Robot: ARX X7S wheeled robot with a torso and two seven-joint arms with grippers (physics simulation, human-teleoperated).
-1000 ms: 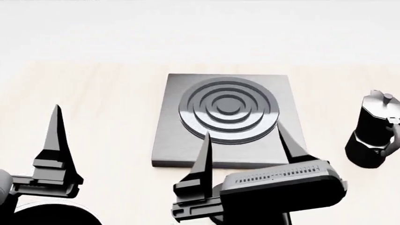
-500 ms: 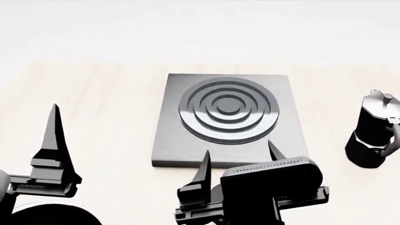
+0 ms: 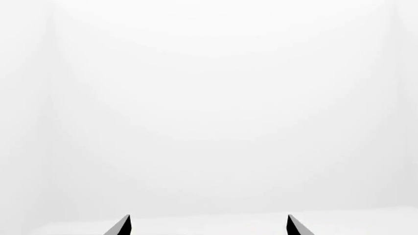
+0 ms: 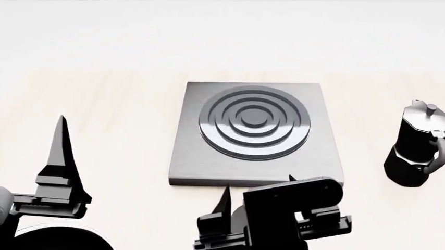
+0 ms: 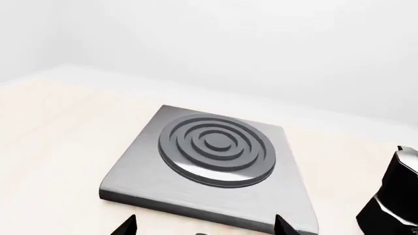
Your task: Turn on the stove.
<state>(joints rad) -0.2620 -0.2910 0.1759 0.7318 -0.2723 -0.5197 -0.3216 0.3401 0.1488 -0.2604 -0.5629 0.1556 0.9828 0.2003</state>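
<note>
The stove (image 4: 254,133) is a flat grey square plate with raised dark concentric rings, lying mid-table; it also shows in the right wrist view (image 5: 212,156). Its knob is partly hidden in the head view behind my right gripper. My right gripper (image 4: 258,183) is open and empty, its fingertips at the plate's near edge. In the right wrist view my right gripper (image 5: 204,227) has both tips wide apart just short of that edge, with a small dark sliver between them at the frame's border. My left gripper (image 3: 207,226) is open and empty, off to the stove's left; one finger (image 4: 61,156) shows.
A black moka pot (image 4: 417,151) stands to the right of the stove, also seen in the right wrist view (image 5: 392,200). A dark round shape (image 4: 59,240) sits at the bottom left edge. The left wrist view shows only a white wall.
My right gripper has drawn back and down, its fingertips moving from over the plate to the plate's near edge. The left arm has barely moved.
</note>
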